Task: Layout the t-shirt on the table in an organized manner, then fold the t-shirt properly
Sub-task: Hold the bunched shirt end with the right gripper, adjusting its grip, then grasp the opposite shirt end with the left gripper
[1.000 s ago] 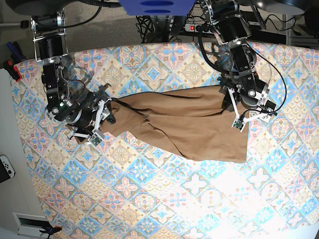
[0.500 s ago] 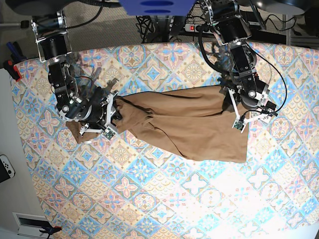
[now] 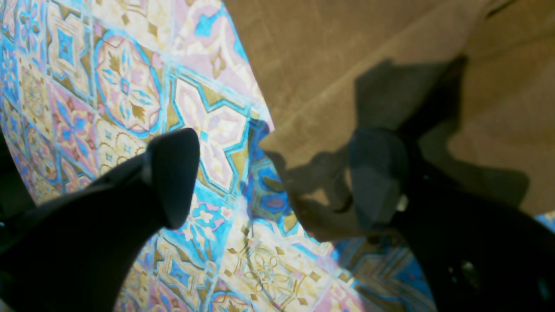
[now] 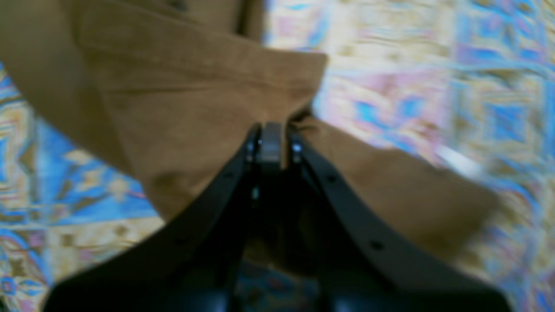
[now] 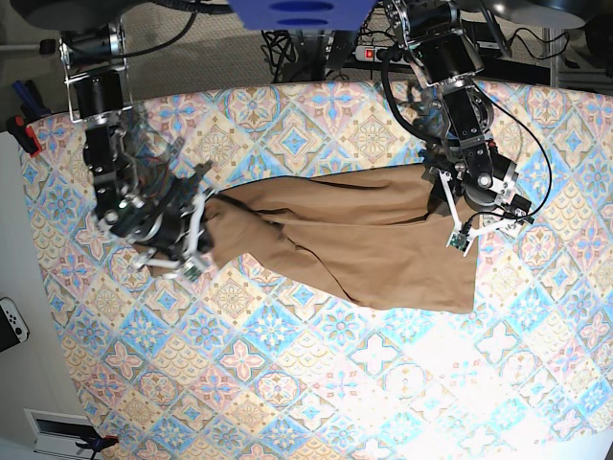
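No writing or label can be read anywhere on the cloth or the arms from here. The t-shirt (image 5: 350,240) lies rumpled across the middle of the patterned worktop (image 5: 287,383), stretched sideways between the two arms, its far end narrowed into a bunched point and its other end spread wide with a straight edge.

The right gripper (image 4: 271,143) is down at that bunched end, its arm reaching low from the back corner with the wrist bent toward the cloth. Its jaws are clenched tight together on a fold of the tan fabric, which drapes off to both sides of the tips in the right wrist view, though that view is blurred.

The left gripper (image 3: 277,173) sits at the upper corner of the wide end, its arm coming down from the rear edge of the worktop. Its jaws stand spread wide apart, released, one finger (image 3: 173,169) over bare tile pattern and the other over the cloth's edge, with a corner of fabric lying between them.
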Robot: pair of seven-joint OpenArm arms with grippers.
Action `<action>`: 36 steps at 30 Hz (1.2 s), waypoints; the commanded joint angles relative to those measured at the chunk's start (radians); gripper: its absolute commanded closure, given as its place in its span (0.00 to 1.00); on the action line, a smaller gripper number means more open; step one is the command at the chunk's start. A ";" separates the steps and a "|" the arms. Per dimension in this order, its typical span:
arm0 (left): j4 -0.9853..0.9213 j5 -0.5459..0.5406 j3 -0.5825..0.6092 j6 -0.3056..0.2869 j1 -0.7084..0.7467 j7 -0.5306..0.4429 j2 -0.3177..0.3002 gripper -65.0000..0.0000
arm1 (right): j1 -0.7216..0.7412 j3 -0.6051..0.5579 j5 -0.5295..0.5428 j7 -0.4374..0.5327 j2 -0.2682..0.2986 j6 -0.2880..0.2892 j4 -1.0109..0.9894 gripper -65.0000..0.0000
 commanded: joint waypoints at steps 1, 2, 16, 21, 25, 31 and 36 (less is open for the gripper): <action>0.020 -0.002 0.001 0.006 -0.017 -0.010 -0.004 0.21 | 0.039 0.031 0.011 0.015 0.011 -0.003 0.040 1.00; 0.020 -0.002 0.001 0.006 -0.017 -0.010 -0.004 0.21 | 0.045 0.049 0.011 0.015 0.011 -0.003 0.060 1.00; 0.017 -0.005 -0.177 0.006 -0.205 -0.010 0.055 0.21 | 0.185 0.100 0.011 0.095 -0.081 -0.151 0.105 1.00; -0.095 0.002 -0.233 0.006 -0.340 -0.010 0.050 0.20 | 0.205 0.098 0.011 0.078 -0.081 -0.151 0.074 1.00; -0.253 -0.011 -0.248 0.006 -0.433 -0.017 -0.005 0.20 | 0.203 0.098 0.011 0.080 -0.081 -0.151 0.074 1.00; -0.482 -0.142 -0.248 0.006 -0.552 -0.010 -0.129 0.20 | 0.202 0.098 0.011 0.078 -0.081 -0.151 0.074 1.00; -0.732 -0.292 -0.245 0.006 -0.630 -0.018 -0.223 0.20 | 0.199 0.098 0.011 0.078 -0.081 -0.151 0.082 1.00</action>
